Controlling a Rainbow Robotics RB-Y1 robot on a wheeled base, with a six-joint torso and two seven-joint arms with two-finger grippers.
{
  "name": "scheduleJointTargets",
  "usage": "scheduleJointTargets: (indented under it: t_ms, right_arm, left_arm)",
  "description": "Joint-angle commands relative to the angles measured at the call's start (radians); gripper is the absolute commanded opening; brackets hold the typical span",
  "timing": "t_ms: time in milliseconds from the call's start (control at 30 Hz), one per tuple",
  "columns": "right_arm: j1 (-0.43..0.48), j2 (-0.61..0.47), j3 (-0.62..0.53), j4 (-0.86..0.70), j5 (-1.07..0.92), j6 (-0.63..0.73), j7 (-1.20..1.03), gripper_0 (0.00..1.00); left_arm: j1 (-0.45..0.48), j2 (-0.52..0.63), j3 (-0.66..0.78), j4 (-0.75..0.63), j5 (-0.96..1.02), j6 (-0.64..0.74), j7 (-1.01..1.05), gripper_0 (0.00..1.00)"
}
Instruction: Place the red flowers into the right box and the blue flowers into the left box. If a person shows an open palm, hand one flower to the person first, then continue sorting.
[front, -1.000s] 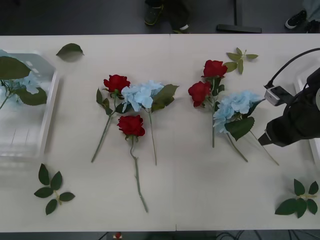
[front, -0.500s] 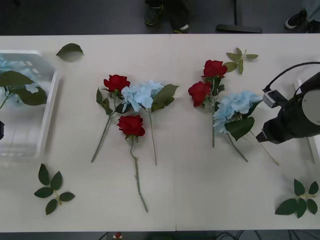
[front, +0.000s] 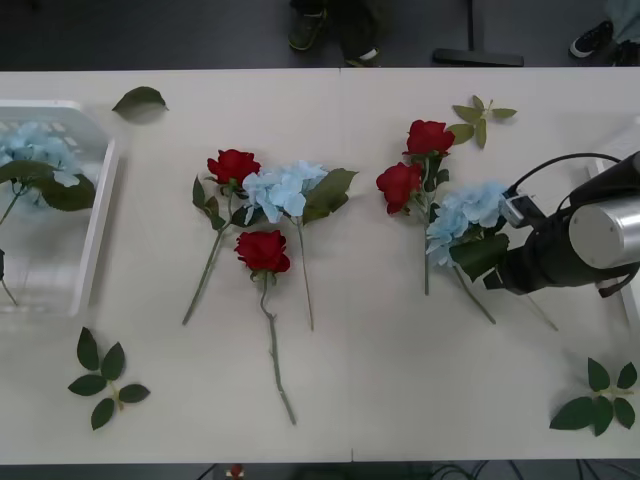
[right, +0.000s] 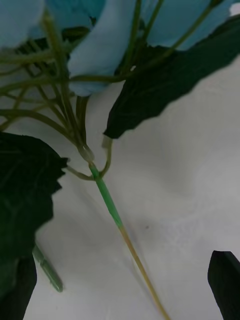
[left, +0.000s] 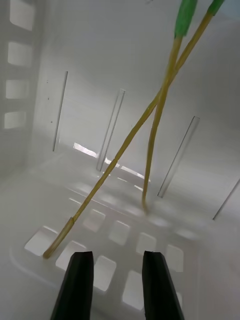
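Several red flowers lie on the table: two left of the middle (front: 233, 165) (front: 263, 250) and two right of the middle (front: 429, 136) (front: 399, 185). One blue flower (front: 283, 188) lies by the left pair, another (front: 470, 212) by the right pair. My right gripper (front: 497, 280) is low over that second one's stem (right: 131, 252), open, with black fingers (right: 226, 282) on either side of it. The left box (front: 100, 215) holds blue flowers (front: 35, 150). My left gripper (left: 120, 257) hangs inside this box, open and holding nothing, with two stems (left: 150, 125) lying beyond it. The right box's rim (front: 634, 308) shows at the right edge.
Loose green leaf sprigs lie at the front left (front: 103, 378), front right (front: 600, 398), back left (front: 140, 99) and back right (front: 478, 112). Long rose stems (front: 273, 345) reach toward the table's front edge. The right arm's cable (front: 560, 165) loops above its wrist.
My right gripper has moved left and down to the stem of the right blue flower. The blue flowers have settled in the left box, and my left arm has moved down into it.
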Motion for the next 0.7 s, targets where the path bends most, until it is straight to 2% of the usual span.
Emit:
scheduleJointTargets:
  t_ms: [33, 133, 200, 500, 700]
  right_arm:
    - [-0.011, -0.004, 0.018, 0.011, -0.007, -0.036, 0.011, 1.00]
    - [-0.009, 0.001, 0.018, 0.022, -0.004, -0.041, 0.016, 1.00]
    - [-0.009, 0.001, 0.020, 0.028, -0.002, -0.044, 0.017, 1.00]
    - [-0.011, 0.012, 0.023, 0.049, 0.012, -0.084, 0.017, 1.00]
    - [-0.009, 0.013, 0.029, 0.063, 0.019, -0.107, 0.025, 1.00]
  left_arm:
    - [-0.036, 0.015, 0.021, -0.013, 0.004, -0.011, -0.004, 0.74]
    - [-0.036, 0.015, 0.021, -0.013, 0.005, -0.010, -0.018, 0.93]
    - [-0.036, 0.015, 0.021, -0.013, 0.005, -0.004, -0.044, 1.00]
    - [-0.068, 0.015, 0.073, -0.015, 0.102, 0.102, -0.102, 1.00]
    - [-0.083, 0.015, 0.105, -0.150, 0.130, 0.217, -0.102, 1.00]
